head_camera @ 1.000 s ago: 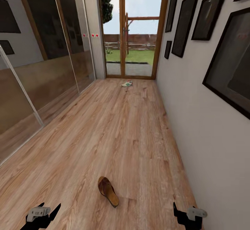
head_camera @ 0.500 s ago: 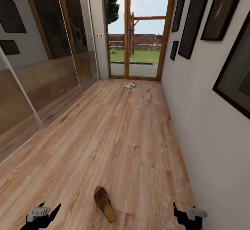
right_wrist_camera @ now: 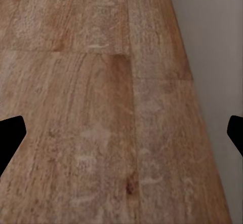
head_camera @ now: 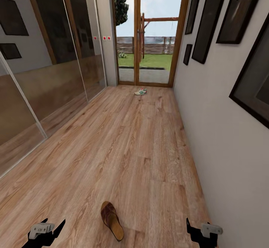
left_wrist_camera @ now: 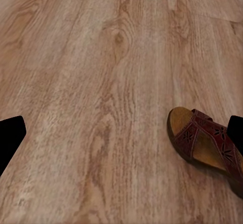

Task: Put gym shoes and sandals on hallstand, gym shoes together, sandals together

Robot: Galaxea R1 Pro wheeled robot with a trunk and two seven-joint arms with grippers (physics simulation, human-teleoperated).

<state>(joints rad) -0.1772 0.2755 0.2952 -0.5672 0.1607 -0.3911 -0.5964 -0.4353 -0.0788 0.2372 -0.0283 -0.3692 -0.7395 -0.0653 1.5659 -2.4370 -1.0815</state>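
Right now you are facing down the corridor floor (head_camera: 123,139) — one sandal (head_camera: 112,220) is lying just ahead, between your left gripper (head_camera: 48,228) and right gripper (head_camera: 203,230), both gaping wide and holding nothing. One gym shoe (head_camera: 140,91) is sitting far off by the glass door (head_camera: 147,34).

Left tool (head_camera: 50,228) and right tool (head_camera: 201,230), both low, fingers spread.

Warm matt wood-grain corridor floor (head_camera: 142,147) — brown leather sandal (head_camera: 112,220) with tan wooden-looking sole — glossy mirrored wardrobe panels (head_camera: 48,64).
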